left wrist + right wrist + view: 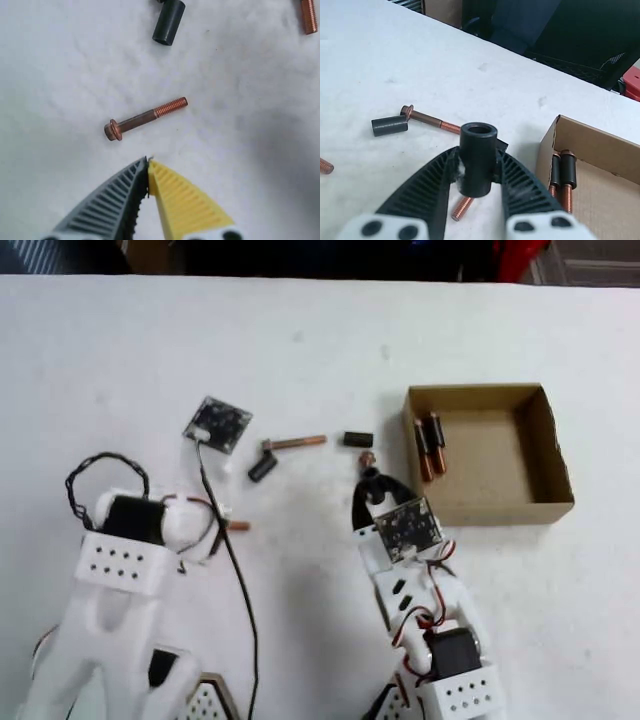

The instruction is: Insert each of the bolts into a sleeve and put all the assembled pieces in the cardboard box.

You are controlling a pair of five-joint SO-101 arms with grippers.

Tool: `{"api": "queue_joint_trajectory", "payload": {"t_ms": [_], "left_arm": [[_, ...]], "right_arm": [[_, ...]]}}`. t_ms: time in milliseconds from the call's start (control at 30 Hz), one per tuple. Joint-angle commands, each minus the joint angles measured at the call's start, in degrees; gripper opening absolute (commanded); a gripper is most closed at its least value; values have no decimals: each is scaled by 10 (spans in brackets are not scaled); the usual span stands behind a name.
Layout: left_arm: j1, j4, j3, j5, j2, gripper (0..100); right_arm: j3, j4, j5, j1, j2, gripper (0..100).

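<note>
Right wrist view: right claw (477,154), jaws narrow, clamped on black sleeve (478,137). The sleeve stands upright between the fingers, bore upward, long axis vertical. Beneath it shows a threaded bolt end (462,207). Next, left claw (148,161), tips closed together, holding nothing. Just beyond the tips and apart from them, loose bolt (145,119) lies flat on table (60,65), long axis crosswise to the claw. Beside the right claw, cardboard box (545,440) holds two assembled pieces (430,447), lying parallel.

The cardboard box (490,455) holds two assembled pieces (423,452). A bolt (297,442) lies on the table (120,350), a sleeve (262,468) just beside its head.
</note>
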Motion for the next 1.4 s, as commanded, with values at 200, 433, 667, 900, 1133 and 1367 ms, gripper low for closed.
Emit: {"api": "queue_joint_trajectory", "payload": {"t_ms": [200,433,667,900,1133,1367], "left_arm": [[8,66,-7,9,-15,22],[8,61,-40,222,-15,23],[5,40,-40,324,-15,31],[7,24,-31,385,-15,236],[4,-24,-8,425,-15,203],[4,-108,49,486,-15,200]], "right_arm": [[4,0,-2,6,-6,16],[4,0,-2,5,-6,16],[4,0,-3,5,-4,16],[4,0,-4,6,-3,16],[4,0,-4,6,-3,16],[4,20,-3,6,-6,16]]}}
